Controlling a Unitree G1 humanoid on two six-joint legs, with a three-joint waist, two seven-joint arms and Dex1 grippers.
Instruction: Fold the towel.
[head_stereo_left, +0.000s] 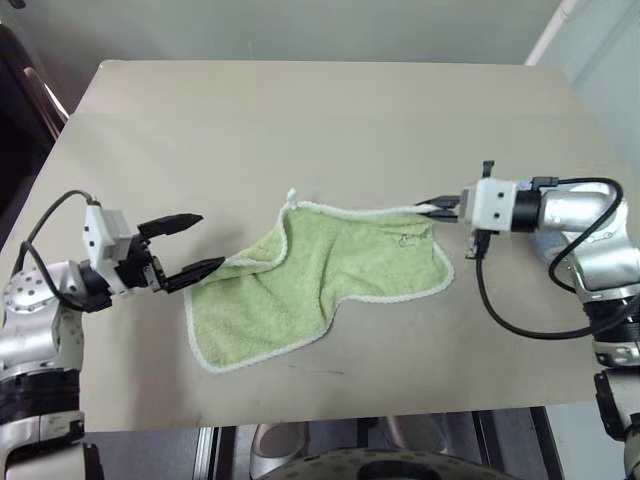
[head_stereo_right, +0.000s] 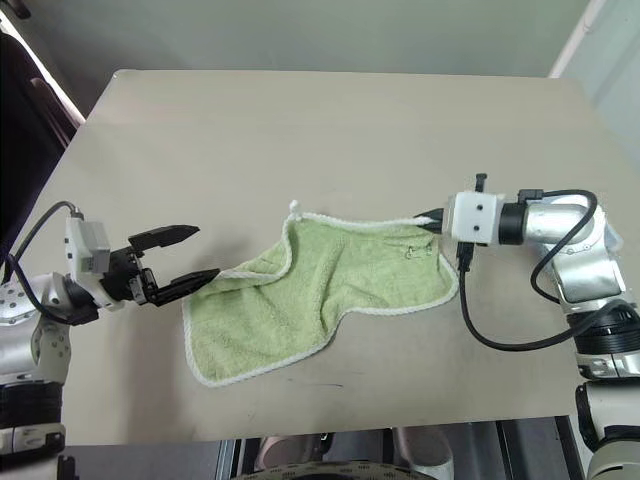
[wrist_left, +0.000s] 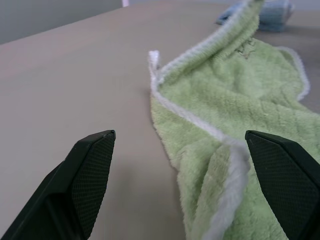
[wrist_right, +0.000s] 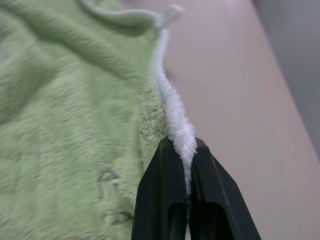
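My right pincer is clamped on the towel edge. My left pincer gapes beside its other corner. Its wrist view catches a blue cloth beyond.

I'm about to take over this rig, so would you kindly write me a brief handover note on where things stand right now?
Right hand: shut on the white-edged far right corner of the light lime-green terry towel, lifting it a little off the beige table.
Left hand: open, beside the towel's left corner, holding nothing.
Towel: rumpled mid-table, left edge curled over.
Done: one corner gripped.
Left: grip the left corner, then probably carry both over to fold it.
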